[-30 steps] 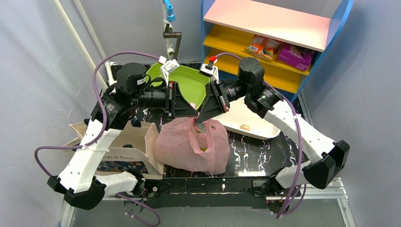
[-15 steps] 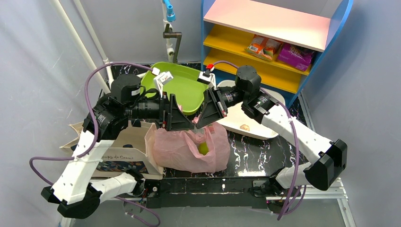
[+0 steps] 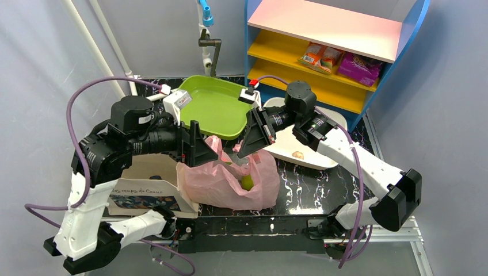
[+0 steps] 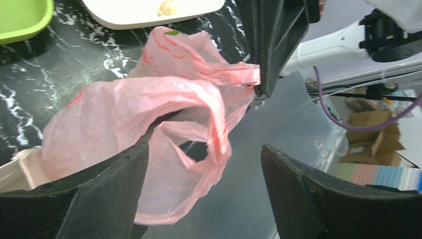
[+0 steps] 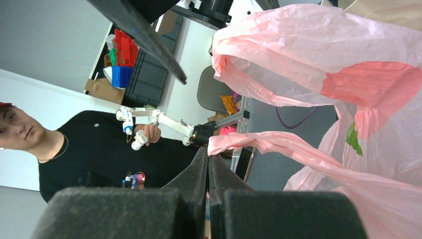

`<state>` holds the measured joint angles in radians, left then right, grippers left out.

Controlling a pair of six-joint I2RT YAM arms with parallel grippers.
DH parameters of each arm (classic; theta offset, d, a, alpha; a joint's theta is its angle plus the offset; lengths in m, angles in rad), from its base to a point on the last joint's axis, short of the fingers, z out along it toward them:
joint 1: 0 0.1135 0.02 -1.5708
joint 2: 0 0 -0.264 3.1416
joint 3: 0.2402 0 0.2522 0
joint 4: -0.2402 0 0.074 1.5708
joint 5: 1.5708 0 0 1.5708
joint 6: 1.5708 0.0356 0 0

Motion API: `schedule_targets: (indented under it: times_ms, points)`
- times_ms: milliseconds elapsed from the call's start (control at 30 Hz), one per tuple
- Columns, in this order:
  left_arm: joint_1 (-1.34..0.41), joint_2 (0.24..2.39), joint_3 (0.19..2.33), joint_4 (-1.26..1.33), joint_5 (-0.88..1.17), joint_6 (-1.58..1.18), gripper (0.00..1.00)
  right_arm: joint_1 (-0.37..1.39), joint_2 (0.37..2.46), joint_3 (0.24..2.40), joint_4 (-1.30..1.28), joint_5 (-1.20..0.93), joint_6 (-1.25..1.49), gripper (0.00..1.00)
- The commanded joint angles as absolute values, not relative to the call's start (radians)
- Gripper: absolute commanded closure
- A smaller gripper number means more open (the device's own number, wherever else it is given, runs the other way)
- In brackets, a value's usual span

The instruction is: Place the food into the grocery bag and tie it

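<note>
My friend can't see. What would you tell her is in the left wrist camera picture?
A crinkly pink bag fills the middle, one handle pinched by the shut right gripper at upper right. A loose loop shows between the fingers of the open left gripper. A green tray and a white tray peek in above.

There are two robot arms, the left arm (image 3: 86, 207) and the right arm (image 3: 357, 161), and two grippers, the left gripper (image 4: 204, 148) and the right gripper (image 5: 208, 152). There is one pink bag (image 3: 216, 184) and one beige tote (image 3: 147, 185). One yellow-green pear (image 3: 247, 183) shows inside the pink bag. There are two trays, a green tray (image 3: 216, 109) and a white tray (image 3: 316, 158), with one small bit of food (image 3: 297, 154) on the white one. One shelf (image 3: 322, 26) holds two snack packets, an orange packet (image 3: 321, 56) and a purple packet (image 3: 359, 68).
</note>
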<state>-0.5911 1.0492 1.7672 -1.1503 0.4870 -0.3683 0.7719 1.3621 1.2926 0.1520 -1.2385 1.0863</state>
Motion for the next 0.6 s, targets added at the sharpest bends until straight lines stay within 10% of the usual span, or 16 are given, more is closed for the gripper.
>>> schedule_targets:
  times_ms: [0,167,567]
  points:
    - [-0.588,1.013,1.78,-1.199,0.39,-0.31,0.24,0.784,1.367,1.304,0.201,-1.26,1.095,0.99]
    - [-0.588,0.988,1.797,-1.201,0.337,-0.277,0.6,0.799,1.365,1.308,0.178,-1.274,1.098,0.99]
    - [-0.588,0.87,1.516,-1.005,0.461,-0.239,0.8,0.817,1.354,1.303,0.139,-1.268,1.081,0.99]
